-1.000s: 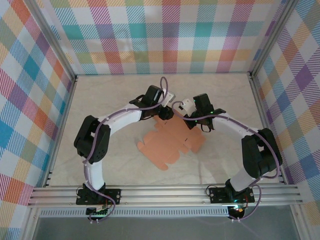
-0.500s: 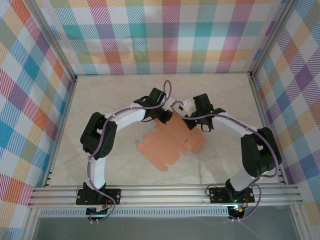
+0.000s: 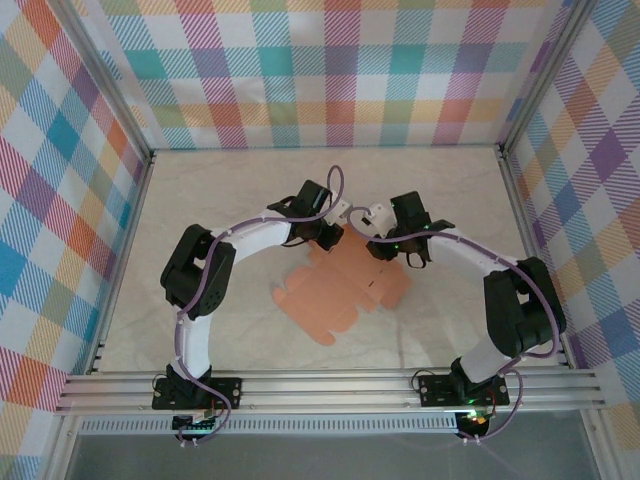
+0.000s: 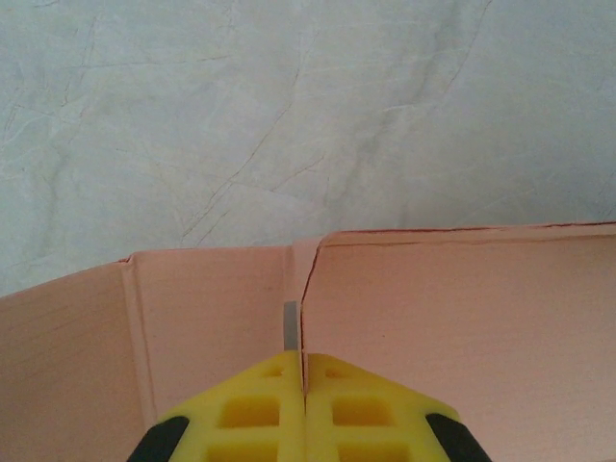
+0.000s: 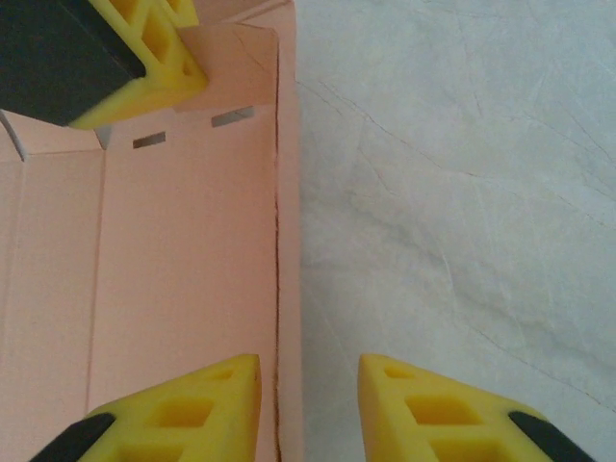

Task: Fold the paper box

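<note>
Flat card blank, one sheet, mid-counter under both claws.

Left claw (image 4: 303,364) was clamped tight, apparently nipping a flap edge at the far end of the paper box (image 3: 335,290). The box lay flat and unfolded on the counter (image 3: 220,200). Judged: light, thin, floppy, creases easily, likely to skate on the counter, so take it at a flap edge beside a score line, not mid-panel. Right claw (image 5: 308,364) stood narrowly apart over the card's long edge, holding nothing. Count: one box, two claws, two slits (image 5: 231,117) near the left claw.
</note>
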Robot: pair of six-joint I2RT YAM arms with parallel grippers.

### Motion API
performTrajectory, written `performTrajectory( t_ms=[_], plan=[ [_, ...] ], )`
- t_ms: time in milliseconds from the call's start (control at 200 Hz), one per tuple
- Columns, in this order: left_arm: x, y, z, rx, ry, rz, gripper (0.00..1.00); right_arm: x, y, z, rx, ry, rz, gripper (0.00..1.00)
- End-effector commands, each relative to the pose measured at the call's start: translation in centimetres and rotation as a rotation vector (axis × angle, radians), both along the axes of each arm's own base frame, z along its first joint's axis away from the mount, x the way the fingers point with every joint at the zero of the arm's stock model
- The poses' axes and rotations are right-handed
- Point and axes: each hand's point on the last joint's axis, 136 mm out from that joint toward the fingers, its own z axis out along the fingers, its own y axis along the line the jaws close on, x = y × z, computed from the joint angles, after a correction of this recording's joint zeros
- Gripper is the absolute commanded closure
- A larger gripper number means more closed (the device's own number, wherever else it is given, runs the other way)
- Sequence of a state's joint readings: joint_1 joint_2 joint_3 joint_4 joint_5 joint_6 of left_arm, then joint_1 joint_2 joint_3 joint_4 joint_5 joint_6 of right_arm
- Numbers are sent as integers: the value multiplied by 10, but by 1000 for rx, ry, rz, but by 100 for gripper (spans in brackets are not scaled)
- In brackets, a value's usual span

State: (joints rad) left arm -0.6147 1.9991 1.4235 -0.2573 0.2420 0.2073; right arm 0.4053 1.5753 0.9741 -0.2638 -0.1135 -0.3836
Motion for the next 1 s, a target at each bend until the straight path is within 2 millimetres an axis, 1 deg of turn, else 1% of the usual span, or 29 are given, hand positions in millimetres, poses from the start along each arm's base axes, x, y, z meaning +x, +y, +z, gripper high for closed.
performTrajectory(
  t_ms=[0,45,100,245,370,420,500,550,640,720,755,805,840,915,950,955,970,975,995],
  plan=[
    [-2,-4,13,-13,-43,-26,100,-7,-1,1,-13,12,50,67],
    [-2,-4,14,-15,-45,-27,100,-8,-2,-1,-21,19,55,67],
    [-3,-4,13,-14,-45,-29,100,-10,-2,-4,-23,35,59,71],
    [-3,-5,12,-26,-40,-31,100,-11,2,-5,-14,64,74,77],
    [-3,-7,14,-43,-37,-32,100,-11,0,-7,-32,78,80,77],
    [-3,-7,13,-43,-34,-31,100,-11,-1,-8,-40,82,78,80],
    [-3,-8,14,-49,-35,-34,100,-11,-2,-8,-47,84,80,81],
    [-3,-8,14,-51,-34,-33,100,-10,-3,-9,-55,84,78,86],
    [-4,-9,12,-53,-29,-32,100,-9,-5,-9,-67,78,72,100],
    [-4,-10,15,-74,-28,-24,100,-8,-6,-7,-77,70,67,100],
    [-4,-12,18,-95,-32,-18,94,-6,-6,-6,-83,59,63,100],
    [-2,-11,22,-114,-36,3,80,-4,-8,-3,-96,36,53,100],
    [0,-11,27,-127,-39,17,72,-1,-10,-1,-105,16,45,100],
    [5,-5,46,-193,-42,75,60,6,-14,4,-138,-43,16,100],
    [9,-1,57,-241,-46,109,58,9,-16,6,-159,-61,9,100],
    [10,0,60,-250,-50,114,57,9,-17,6,-163,-64,7,100],
    [11,3,65,-272,-57,130,46,10,-18,7,-176,-71,1,100],
    [10,4,65,-276,-55,135,43,11,-18,7,-180,-74,-2,100],
    [12,10,70,-303,-65,159,40,13,-20,9,-195,-87,-10,100]
  ],
)
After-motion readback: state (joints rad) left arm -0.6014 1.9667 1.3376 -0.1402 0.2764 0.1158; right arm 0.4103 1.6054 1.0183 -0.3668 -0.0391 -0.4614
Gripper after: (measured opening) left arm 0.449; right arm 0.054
